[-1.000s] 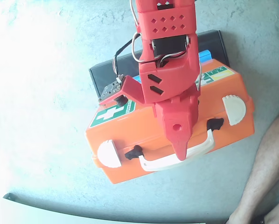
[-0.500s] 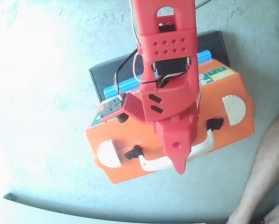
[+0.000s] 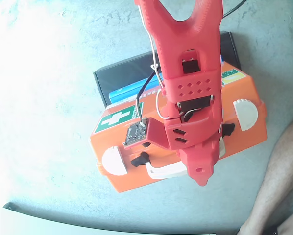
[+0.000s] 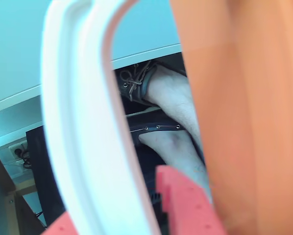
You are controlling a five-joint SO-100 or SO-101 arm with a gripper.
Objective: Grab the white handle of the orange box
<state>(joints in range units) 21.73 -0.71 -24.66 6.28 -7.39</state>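
The orange box (image 3: 244, 142) lies flat on the grey floor, its green first-aid label (image 3: 118, 117) facing up. Its white handle (image 3: 163, 171) runs along the box's near side. My red gripper (image 3: 201, 177) points down over the handle's right part. In the wrist view the white handle (image 4: 87, 127) fills the middle, very close, with the orange box wall (image 4: 244, 98) to its right. Red fingers (image 4: 185, 205) sit against the handle on both sides, so the gripper (image 4: 117, 220) looks shut on it.
A black case (image 3: 122, 78) lies under and behind the orange box. White latches (image 3: 114, 160) (image 3: 245, 114) sit at the box's corners. A person's bare leg (image 3: 283, 171) stands at the right, and shoes (image 4: 136, 81) show too.
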